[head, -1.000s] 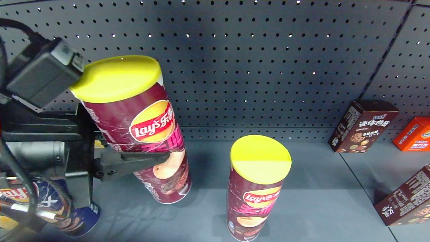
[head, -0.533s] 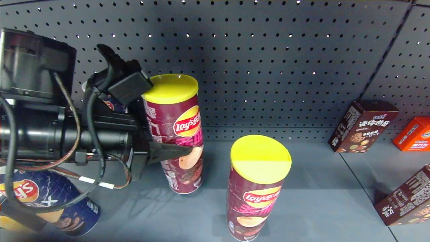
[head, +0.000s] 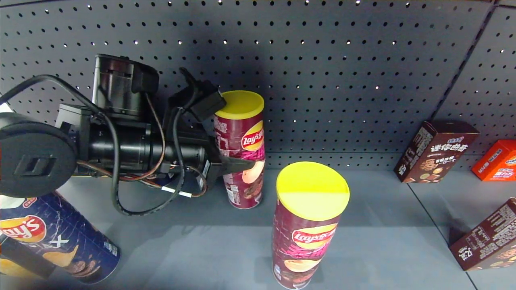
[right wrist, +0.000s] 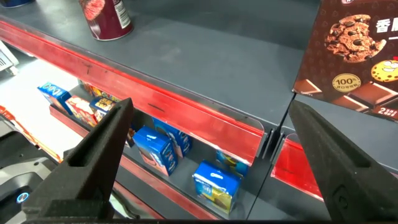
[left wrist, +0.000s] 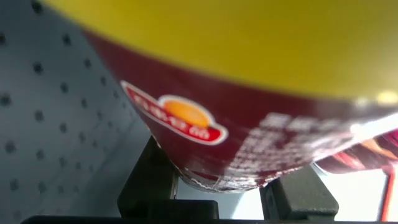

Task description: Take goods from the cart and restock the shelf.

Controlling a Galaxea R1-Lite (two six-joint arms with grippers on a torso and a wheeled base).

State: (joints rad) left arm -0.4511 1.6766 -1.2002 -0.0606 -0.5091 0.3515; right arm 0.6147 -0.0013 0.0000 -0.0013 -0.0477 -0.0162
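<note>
My left gripper [head: 241, 163] is shut on a maroon chip can with a yellow lid [head: 242, 141]. It holds the can upright at the back of the shelf, close to the pegboard wall, with the base at or just above the shelf floor. In the left wrist view the same can [left wrist: 236, 137] sits between the two dark fingers [left wrist: 149, 186]. A second maroon can [head: 308, 229] stands on the shelf in front and to the right. My right gripper [right wrist: 217, 162] hangs open and empty in front of the shelf's red front edge [right wrist: 186, 118].
A dark blue chip can [head: 60, 245] leans at the front left of the shelf. Brown cookie boxes [head: 435, 151] [head: 483, 241] and an orange box [head: 496, 161] stand on the right section. Blue packs [right wrist: 214, 183] lie on the lower shelf. Open shelf floor [head: 383, 225] lies between cans and boxes.
The left arm has carried the maroon can rightward and deeper toward the pegboard. The can has gone from tilted to upright and come lower, toward the shelf floor.
</note>
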